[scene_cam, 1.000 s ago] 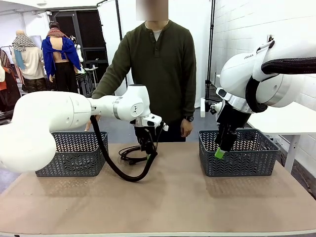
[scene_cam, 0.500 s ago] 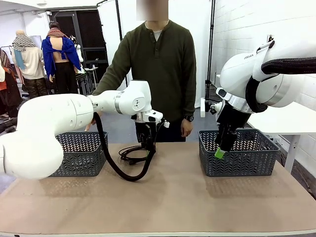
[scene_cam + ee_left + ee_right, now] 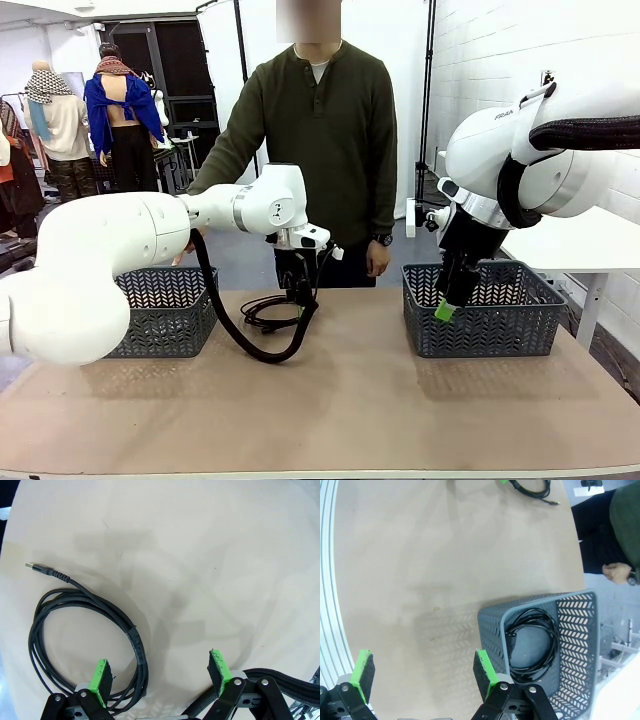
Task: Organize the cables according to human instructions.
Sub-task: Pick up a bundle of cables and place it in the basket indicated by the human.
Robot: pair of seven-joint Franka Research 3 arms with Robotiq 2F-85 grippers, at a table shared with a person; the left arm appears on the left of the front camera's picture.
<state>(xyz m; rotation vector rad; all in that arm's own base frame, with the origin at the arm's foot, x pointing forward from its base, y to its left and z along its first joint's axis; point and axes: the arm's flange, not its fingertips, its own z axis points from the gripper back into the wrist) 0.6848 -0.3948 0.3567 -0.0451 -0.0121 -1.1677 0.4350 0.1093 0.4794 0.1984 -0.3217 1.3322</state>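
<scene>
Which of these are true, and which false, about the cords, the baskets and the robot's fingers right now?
1. A coiled cable lies on the table under the left gripper. True.
2. The left gripper's fingers are clamped shut on that cable. False: they stand open and hold nothing.
3. The right-hand basket holds a coiled black cord. True.
4. The right gripper is carrying a cord. False: its fingers are open and empty, beside the basket.
5. The person stands at the far side of the table. True.
</scene>
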